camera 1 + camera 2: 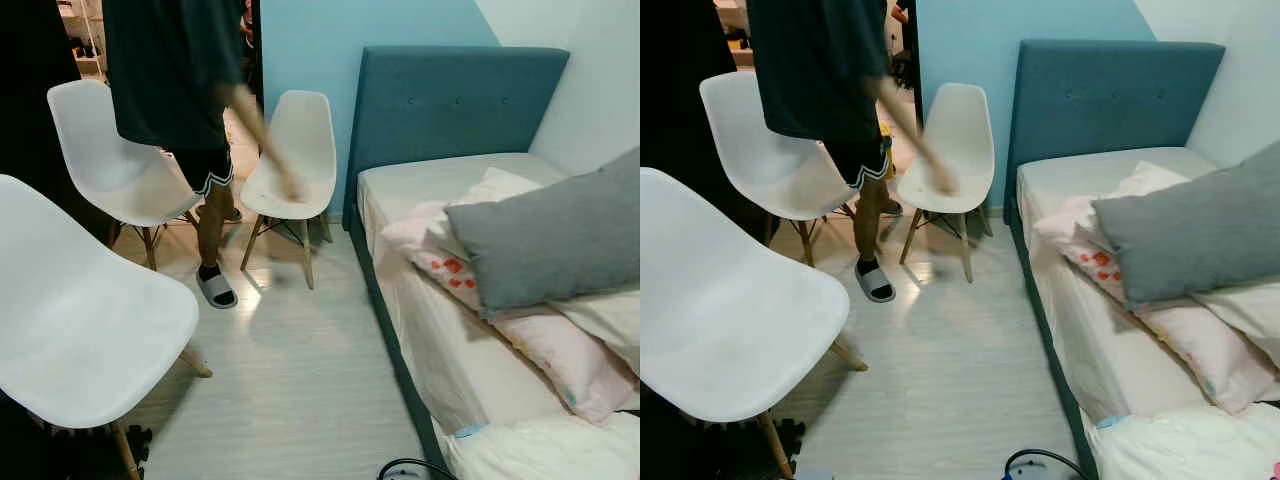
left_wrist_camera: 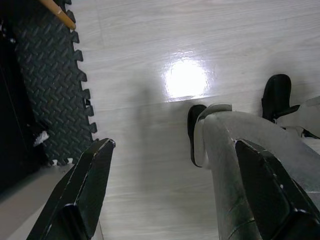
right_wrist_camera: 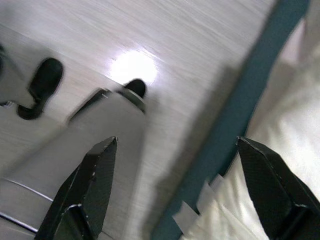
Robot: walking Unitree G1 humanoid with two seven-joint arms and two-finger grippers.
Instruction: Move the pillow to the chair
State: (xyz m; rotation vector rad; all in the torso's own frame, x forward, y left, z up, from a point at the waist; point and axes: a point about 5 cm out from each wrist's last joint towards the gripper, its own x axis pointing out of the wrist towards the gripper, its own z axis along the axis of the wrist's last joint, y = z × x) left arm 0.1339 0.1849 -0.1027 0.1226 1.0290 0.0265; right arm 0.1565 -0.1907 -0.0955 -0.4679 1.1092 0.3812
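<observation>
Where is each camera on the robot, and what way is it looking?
Left eye view: on the head, looking forward and down at the gray pillow on the bed, three white chairs and a person.
Right eye view: beside it, the same scene, including the nearest chair.
Left wrist view: on the left wrist, looking down past the open left gripper at the floor and a foam mat.
Right wrist view: along the open right gripper at floor and bed edge.
Both wrist views show the robot's gray leg and the floor.
</observation>
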